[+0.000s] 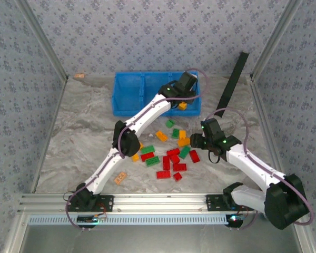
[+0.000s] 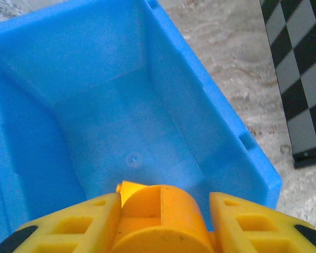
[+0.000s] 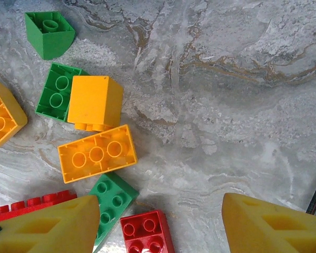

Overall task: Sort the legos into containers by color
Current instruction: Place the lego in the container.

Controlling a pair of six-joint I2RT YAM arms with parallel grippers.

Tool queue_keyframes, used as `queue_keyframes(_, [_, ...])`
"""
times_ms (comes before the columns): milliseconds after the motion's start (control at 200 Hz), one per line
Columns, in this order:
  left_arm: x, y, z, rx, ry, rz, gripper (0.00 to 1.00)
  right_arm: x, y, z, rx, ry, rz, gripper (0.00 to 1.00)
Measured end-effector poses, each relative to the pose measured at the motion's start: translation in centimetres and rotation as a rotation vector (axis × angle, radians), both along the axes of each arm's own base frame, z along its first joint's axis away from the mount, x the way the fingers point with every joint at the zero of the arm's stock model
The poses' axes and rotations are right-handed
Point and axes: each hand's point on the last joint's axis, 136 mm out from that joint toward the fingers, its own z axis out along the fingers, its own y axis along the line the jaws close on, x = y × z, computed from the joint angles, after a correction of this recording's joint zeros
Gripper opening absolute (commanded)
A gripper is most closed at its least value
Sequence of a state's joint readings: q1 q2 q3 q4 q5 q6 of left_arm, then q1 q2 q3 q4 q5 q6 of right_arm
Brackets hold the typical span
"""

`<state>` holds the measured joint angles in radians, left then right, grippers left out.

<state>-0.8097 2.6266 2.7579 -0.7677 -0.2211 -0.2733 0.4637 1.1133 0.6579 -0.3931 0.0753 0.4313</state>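
My left gripper (image 1: 182,101) hangs over the right compartment of the blue bin (image 1: 127,96), shut on an orange-yellow lego (image 1: 183,106). In the left wrist view that lego (image 2: 163,211) sits between the yellow fingers (image 2: 68,226) above the bare blue floor (image 2: 121,126). The other red, green and orange legos (image 1: 171,153) lie scattered mid-table. My right gripper (image 1: 196,141) hovers at the pile's right edge, open (image 3: 160,221) over bare marble. Beside its left finger lie a red lego (image 3: 147,232), a green one (image 3: 113,197) and an upturned orange one (image 3: 97,154).
A black checkered board (image 1: 231,87) leans at the back right, just past the bin (image 2: 300,79). A pale peach flat piece (image 1: 120,178) lies near the left arm's base. Metal frame rails and patterned walls bound the table.
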Motion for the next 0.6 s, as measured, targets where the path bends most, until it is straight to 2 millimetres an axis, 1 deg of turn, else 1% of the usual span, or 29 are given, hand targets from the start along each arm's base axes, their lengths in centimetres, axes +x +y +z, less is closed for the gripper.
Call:
queue_keyframes(185, [2.0, 0.5, 0.6, -0.084, -0.012, 0.040, 0.30, 0.2, 0.1, -0.2, -0.011, -0.001, 0.014, 0.65])
queue_keyframes(255, [2.6, 0.4, 0.2, -0.106, -0.011, 0.050, 0.30, 0.2, 0.1, -0.5, -0.020, 0.007, 0.021, 0.65])
queue_keyframes(320, [2.8, 0.0, -0.7, -0.122, 0.001, 0.049, 0.30, 0.2, 0.1, -0.8, -0.028, 0.013, 0.026, 0.65])
queue_keyframes(485, [2.8, -0.9, -4.1, -0.132, 0.054, 0.044, 0.30, 0.4, 0.2, -0.6, -0.031, 0.010, 0.033, 0.65])
queue_keyframes(600, [2.8, -1.2, -5.4, -0.138, 0.077, 0.043, 0.32, 0.7, 0.4, -0.3, -0.025, 0.000, 0.033, 0.66])
